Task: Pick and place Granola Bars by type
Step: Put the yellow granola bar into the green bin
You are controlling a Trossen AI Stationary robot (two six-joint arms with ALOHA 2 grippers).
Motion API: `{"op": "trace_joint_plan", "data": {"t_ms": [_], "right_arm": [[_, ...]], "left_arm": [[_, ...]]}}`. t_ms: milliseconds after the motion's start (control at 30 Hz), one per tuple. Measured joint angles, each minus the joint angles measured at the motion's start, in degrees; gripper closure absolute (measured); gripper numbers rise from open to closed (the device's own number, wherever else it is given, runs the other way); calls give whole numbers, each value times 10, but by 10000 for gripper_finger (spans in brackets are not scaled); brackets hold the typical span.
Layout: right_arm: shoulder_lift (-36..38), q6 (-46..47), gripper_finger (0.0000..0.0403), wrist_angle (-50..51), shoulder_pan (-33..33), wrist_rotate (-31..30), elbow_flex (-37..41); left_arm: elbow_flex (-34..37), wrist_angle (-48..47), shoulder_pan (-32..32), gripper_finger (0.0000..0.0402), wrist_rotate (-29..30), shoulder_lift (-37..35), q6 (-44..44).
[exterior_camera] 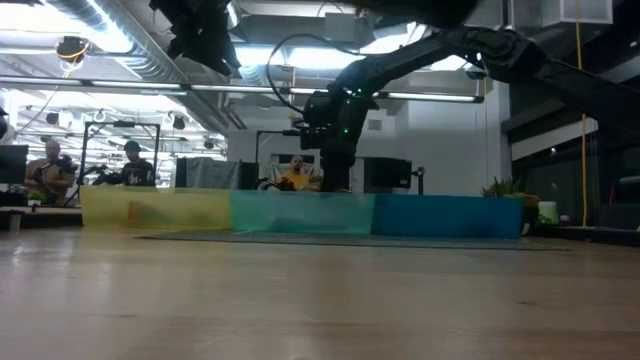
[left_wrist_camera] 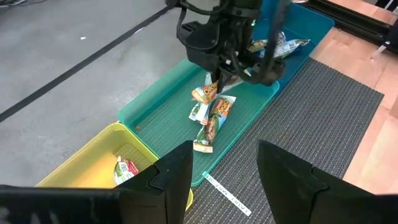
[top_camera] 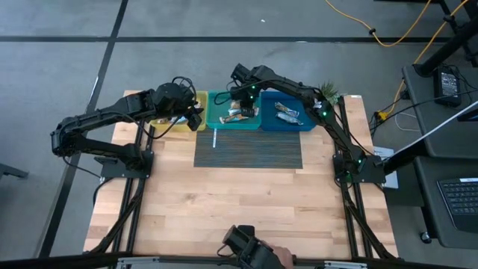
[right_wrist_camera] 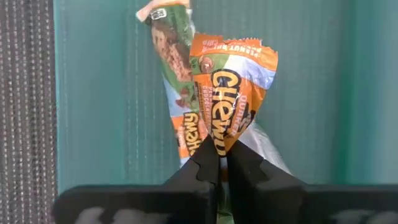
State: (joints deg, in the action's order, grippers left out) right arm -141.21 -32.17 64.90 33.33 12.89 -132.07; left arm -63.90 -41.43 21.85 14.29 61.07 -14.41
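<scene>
My right gripper (right_wrist_camera: 222, 163) stands over the teal bin (top_camera: 221, 117), shut on a tan/orange granola bar (right_wrist_camera: 230, 93). Under it in that bin lie more orange-print bars (left_wrist_camera: 211, 121). The blue bin (top_camera: 306, 123) holds silver and blue bars (top_camera: 287, 113). A single bar (left_wrist_camera: 124, 171) lies on the floor of the yellow bin (left_wrist_camera: 81, 165). My left gripper (left_wrist_camera: 224, 180) hovers open above the yellow bin's right end (top_camera: 196, 113), touching nothing. My right gripper pinches the orange bar between its two fingers around its middle. The fingers (left_wrist_camera: 219, 78) come from above, pointing down. The bar sticks out sideways from them over the teal bin. Whether its lower end touches the bars beneath cannot be told.
The three bins stand in a row at the table's far edge. In front of them lies a dark ribbed mat (top_camera: 248, 149) with a white strip (top_camera: 214, 138) at its left end. Bare wood table (top_camera: 224, 202) lies nearer. People show in the room behind (exterior_camera: 130, 165).
</scene>
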Motion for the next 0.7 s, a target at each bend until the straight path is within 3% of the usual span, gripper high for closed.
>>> {"op": "trace_joint_plan", "data": {"t_ms": [367,700], "right_arm": [[1,7,382,-41,2,20,79],[1,37,367,-63,4,10,74]], "left_arm": [[0,0,0,233,0,0,-1],[0,0,0,233,0,0,-14]]}}
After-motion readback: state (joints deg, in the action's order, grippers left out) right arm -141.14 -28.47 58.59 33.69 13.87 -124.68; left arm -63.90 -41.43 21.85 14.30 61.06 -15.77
